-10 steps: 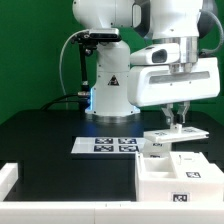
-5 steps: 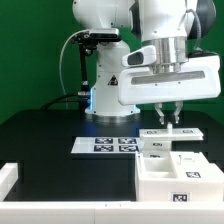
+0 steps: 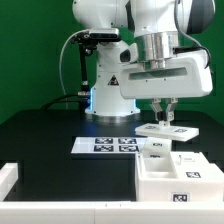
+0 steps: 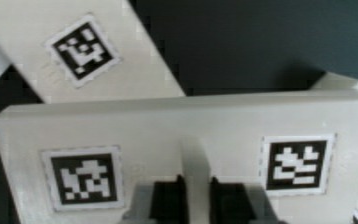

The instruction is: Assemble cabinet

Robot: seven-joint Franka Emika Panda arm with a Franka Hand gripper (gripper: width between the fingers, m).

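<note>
Cabinet body (image 3: 160,188) is parked at the front of the table on the exterior view's right, open side up, with the arm working just behind it.

Room is basically a plain green backdrop (image 3: 30,50) behind a matte black tabletop (image 3: 50,150), with a white ledge (image 3: 10,178) along the front edge on the exterior view's left. The white arm (image 3: 105,80) stands at the back, the marker board (image 3: 105,146) lies flat mid-table just beside the cabinet, and the gripper (image 3: 165,116) is holding up a small tagged panel (image 3: 165,130), slightly tilted in the air. In the wrist view the dark fingers (image 4: 158,200) sit at that panel's (image 4: 176,130) edge between its two tags, and they're clamped on it, not just touching.
</note>
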